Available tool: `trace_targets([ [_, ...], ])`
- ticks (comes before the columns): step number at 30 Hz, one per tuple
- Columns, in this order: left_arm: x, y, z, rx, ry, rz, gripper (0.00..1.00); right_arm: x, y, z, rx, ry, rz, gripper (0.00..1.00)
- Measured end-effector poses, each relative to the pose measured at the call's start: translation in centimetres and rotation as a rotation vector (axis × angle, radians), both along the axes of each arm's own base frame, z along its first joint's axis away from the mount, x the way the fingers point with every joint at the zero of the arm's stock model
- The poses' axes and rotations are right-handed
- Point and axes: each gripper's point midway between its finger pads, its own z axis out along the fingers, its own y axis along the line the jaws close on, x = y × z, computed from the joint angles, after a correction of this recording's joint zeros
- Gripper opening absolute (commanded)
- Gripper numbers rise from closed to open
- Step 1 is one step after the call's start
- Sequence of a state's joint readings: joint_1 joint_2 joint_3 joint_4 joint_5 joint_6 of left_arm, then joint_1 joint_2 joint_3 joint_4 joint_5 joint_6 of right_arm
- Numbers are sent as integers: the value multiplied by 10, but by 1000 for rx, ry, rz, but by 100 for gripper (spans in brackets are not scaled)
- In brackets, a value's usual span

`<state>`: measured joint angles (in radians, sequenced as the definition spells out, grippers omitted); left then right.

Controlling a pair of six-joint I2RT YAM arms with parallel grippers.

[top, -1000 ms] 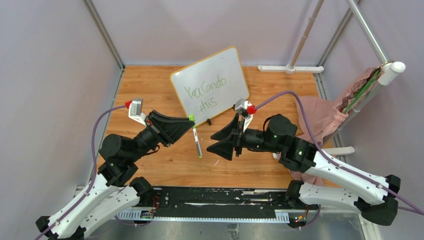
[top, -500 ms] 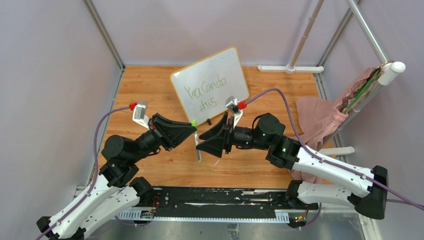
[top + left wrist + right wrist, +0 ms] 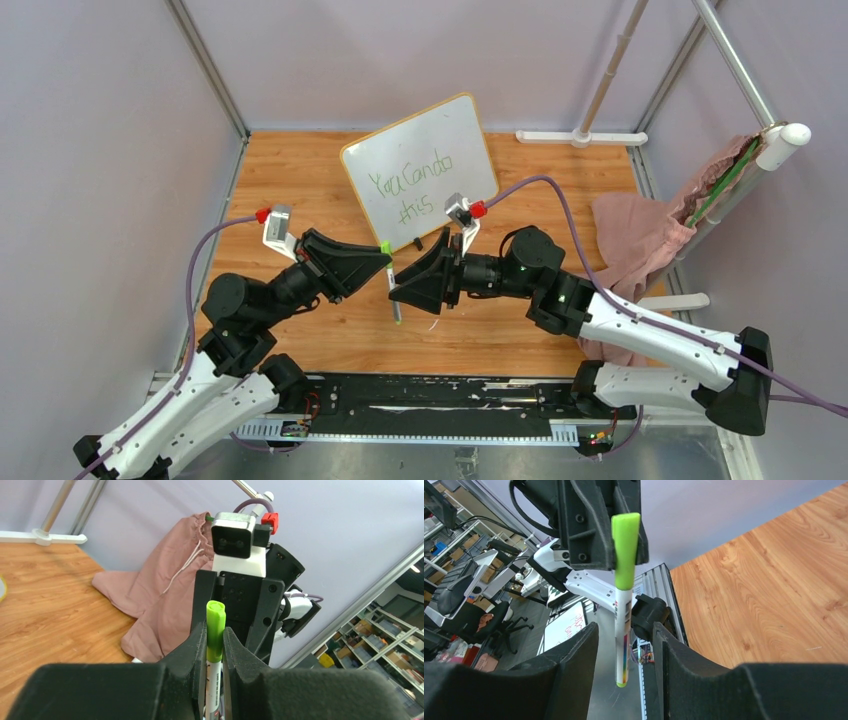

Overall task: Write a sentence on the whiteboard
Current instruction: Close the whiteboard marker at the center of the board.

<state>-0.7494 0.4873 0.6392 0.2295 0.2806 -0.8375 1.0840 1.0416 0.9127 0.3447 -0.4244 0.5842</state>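
The whiteboard (image 3: 420, 170) stands tilted at the back of the wooden table, propped on its black clip feet. On it is the sentence (image 3: 410, 182), in thin green handwriting over two lines. My left gripper (image 3: 386, 262) (image 3: 215, 640) is shut on a white marker (image 3: 396, 311) (image 3: 215, 630), gripping it at its green cap, and the barrel hangs downward. Facing it, my right gripper (image 3: 393, 288) (image 3: 626, 630) is open. Its fingers flank the marker (image 3: 623, 610) on both sides without touching the barrel.
A pink cloth bag (image 3: 640, 230) lies at the right, draped from a white pole (image 3: 785, 140). A white stand base (image 3: 580, 137) sits at the back right. Purple walls and metal posts enclose the table, and a black rail (image 3: 430, 395) runs along the near edge.
My right arm has swung left until its fingers straddle the hanging marker, and its jaws have narrowed. The left gripper has barely moved, still holding the marker.
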Motion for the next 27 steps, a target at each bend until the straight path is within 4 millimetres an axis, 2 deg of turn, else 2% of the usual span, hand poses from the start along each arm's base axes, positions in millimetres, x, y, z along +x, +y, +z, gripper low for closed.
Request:
trace_targets([
  [3, -1, 2, 2, -6, -4, 5, 0, 1, 4, -7, -19, 14, 8, 46],
  [5, 0, 2, 2, -8, -4, 8, 0, 0, 6, -12, -32, 21, 14, 40],
  [9, 0, 3, 2, -8, -5, 12, 0, -2, 8, -14, -40, 33, 21, 14],
  [12, 1, 2, -1, -5, -2, 16, 0, -4, 8, -14, -41, 30, 28, 2],
  [13, 1, 3, -2, -4, -1, 16, 9, -5, 8, -15, -44, 27, 30, 0],
  [16, 0, 3, -2, -3, -2, 11, 53, -5, 8, -17, -56, 14, 30, 0],
  [18, -2, 1, -3, 2, -8, -2, 66, -5, 6, -21, -81, -4, 28, 0],
  [22, -13, -3, -5, 16, -15, -64, 70, -6, -5, -33, -150, -44, 11, 0],
  [27, -22, -9, -10, 41, -19, -130, 65, -9, -22, -39, -200, -97, -1, 0],
])
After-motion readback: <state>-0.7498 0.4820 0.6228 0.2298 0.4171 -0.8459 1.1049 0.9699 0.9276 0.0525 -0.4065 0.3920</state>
